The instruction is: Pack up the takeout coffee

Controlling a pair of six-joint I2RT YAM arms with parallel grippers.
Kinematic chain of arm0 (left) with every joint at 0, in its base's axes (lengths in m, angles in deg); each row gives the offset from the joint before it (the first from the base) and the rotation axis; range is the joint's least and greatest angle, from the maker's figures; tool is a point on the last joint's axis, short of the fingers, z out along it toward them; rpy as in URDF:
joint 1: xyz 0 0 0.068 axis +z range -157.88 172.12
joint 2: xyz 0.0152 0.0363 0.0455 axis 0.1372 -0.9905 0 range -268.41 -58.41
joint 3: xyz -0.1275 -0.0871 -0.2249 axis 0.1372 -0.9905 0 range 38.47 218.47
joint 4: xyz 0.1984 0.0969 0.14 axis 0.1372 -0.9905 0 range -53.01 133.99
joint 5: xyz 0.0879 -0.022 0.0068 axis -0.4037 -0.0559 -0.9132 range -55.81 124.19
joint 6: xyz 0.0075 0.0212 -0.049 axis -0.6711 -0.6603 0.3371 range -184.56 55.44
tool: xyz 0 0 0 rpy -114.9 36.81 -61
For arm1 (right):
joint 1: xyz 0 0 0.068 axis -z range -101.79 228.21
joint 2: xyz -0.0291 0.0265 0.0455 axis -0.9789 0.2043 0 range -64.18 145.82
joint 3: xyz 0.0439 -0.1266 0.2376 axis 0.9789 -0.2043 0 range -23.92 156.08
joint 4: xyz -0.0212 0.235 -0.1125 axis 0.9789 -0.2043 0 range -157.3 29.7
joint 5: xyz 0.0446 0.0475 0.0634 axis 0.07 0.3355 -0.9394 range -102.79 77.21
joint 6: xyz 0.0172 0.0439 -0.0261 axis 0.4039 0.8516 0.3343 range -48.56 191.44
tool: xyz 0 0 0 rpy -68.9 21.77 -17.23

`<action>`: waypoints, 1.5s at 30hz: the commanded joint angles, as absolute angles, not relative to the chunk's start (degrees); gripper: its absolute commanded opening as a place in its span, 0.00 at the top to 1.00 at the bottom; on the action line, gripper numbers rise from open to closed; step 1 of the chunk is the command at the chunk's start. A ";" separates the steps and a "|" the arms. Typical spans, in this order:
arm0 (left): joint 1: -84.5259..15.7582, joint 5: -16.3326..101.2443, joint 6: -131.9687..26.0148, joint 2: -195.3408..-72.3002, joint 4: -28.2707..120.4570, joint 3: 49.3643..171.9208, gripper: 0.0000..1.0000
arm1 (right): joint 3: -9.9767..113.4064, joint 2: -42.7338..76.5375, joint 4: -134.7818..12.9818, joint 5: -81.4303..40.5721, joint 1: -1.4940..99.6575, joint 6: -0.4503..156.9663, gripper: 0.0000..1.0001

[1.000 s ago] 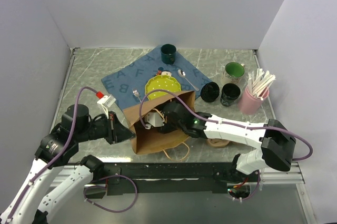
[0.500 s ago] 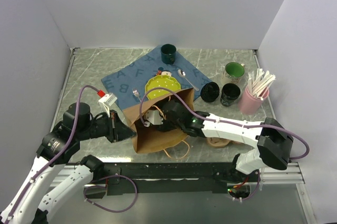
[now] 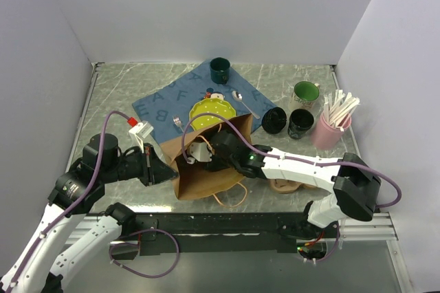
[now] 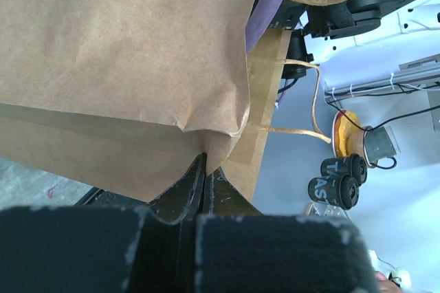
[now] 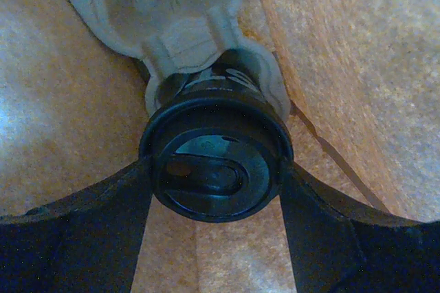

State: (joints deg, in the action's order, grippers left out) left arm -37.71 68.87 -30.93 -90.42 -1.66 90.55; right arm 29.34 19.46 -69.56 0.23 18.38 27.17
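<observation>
A brown paper bag [image 3: 206, 172] stands open in the middle of the table. My left gripper [image 3: 163, 172] is shut on the bag's left edge [image 4: 206, 143], pinching the paper. My right gripper [image 3: 208, 155] reaches into the bag, its fingers [image 5: 117, 197] pressed on both sides of a black lidded takeout coffee cup [image 5: 216, 169]. That cup sits in a pocket of a pale moulded carrier [image 5: 172, 18] inside the bag. Two more black cups [image 3: 273, 120] [image 3: 300, 123] stand on the table to the right, and their white lettering shows on the cups [image 4: 340, 181] in the left wrist view.
A yellow plate [image 3: 212, 111], a spoon [image 3: 244, 104] and a dark green cup [image 3: 220, 69] lie on a blue lettered cloth [image 3: 168, 100] behind the bag. A green mug [image 3: 306, 91] and a pink holder of straws [image 3: 330, 128] stand at the right.
My right gripper has edged slightly further left into the bag with the cup. My left arm has shifted a little while keeping its pinch on the bag.
</observation>
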 commanded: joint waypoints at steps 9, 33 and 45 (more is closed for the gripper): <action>-38.03 72.69 -31.60 -90.67 -3.38 91.65 0.99 | 28.90 23.10 -72.08 0.22 20.55 33.04 0.33; -38.03 70.23 -32.30 -92.69 -4.00 94.90 0.99 | 35.14 16.33 -84.03 -0.74 20.64 33.03 0.03; -38.03 70.32 -31.51 -93.31 -3.21 95.16 0.99 | 37.78 13.96 -90.10 -0.57 20.64 33.74 0.01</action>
